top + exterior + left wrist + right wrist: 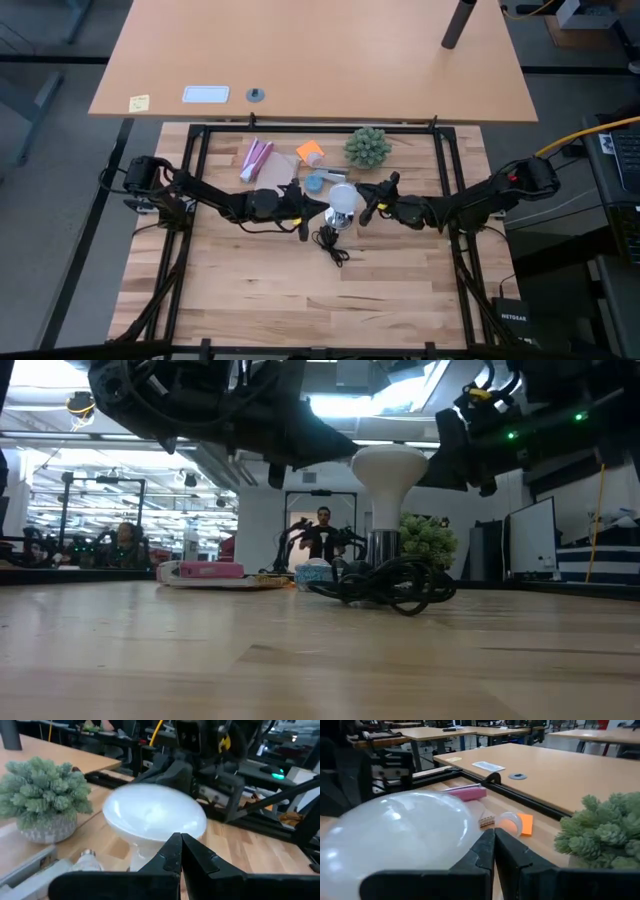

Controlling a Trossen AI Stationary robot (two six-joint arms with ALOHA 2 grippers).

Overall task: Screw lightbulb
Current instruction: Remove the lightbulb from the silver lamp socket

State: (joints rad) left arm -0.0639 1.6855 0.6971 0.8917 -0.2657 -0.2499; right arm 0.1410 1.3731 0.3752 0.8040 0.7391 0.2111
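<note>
Frosted white globe lightbulb (343, 197) upright in shiny silver socket base (383, 546); left gripper (303, 212) and right gripper (368, 203) flanking, both pinched together, empty.

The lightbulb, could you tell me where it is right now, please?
In the high view the lightbulb stands upright mid-table on the silver socket, between the left gripper and right gripper, just below the green plant.

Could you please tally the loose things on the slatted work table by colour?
White: 2, the lightbulb and the small round piece
Green: 1, the spiky plant
Pink: 1, the pink pack
Orange: 1, the orange piece
Black: 1, the coiled cord
Blue: 1, the roll
Grey: 1, the stapler
Tan: 1, the flat piece
Total: 9
</note>
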